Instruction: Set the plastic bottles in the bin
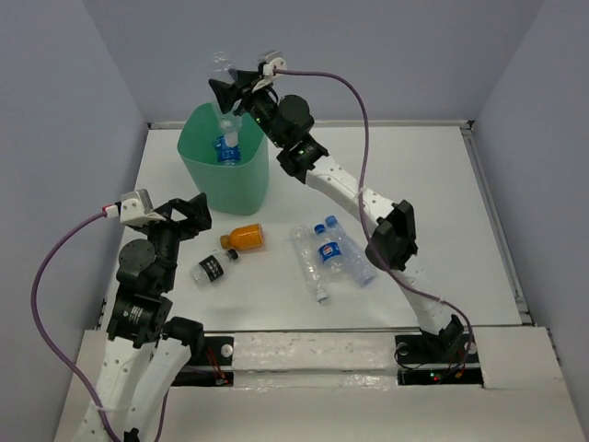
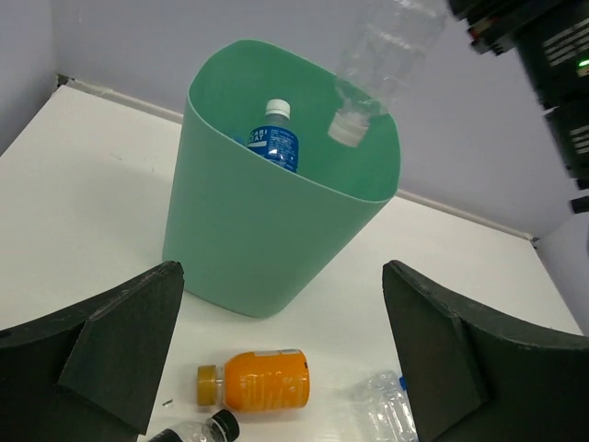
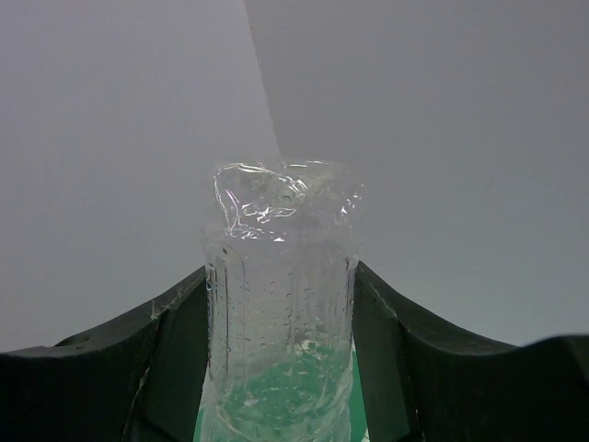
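Note:
The mint-green bin (image 1: 198,175) stands at the back left, with a blue-labelled bottle (image 1: 227,150) upright inside. My right gripper (image 1: 232,89) is above the bin, shut on a clear bottle (image 1: 228,120) that hangs cap down over the opening. In the right wrist view both fingers press the clear bottle (image 3: 281,295), with green showing through it. Three clear bottles (image 1: 310,262) (image 1: 342,250) lie on the table at the centre. My left gripper (image 1: 198,214) is open and empty, near the bin's front. The left wrist view shows the bin (image 2: 248,230) and the hanging bottle (image 2: 382,55).
An orange bottle (image 1: 247,238) lies just in front of the bin. A small black-capped bottle (image 1: 213,267) lies beside my left gripper. Both show in the left wrist view, the orange bottle (image 2: 258,379) and the black-capped one (image 2: 198,431). Grey walls enclose the white table.

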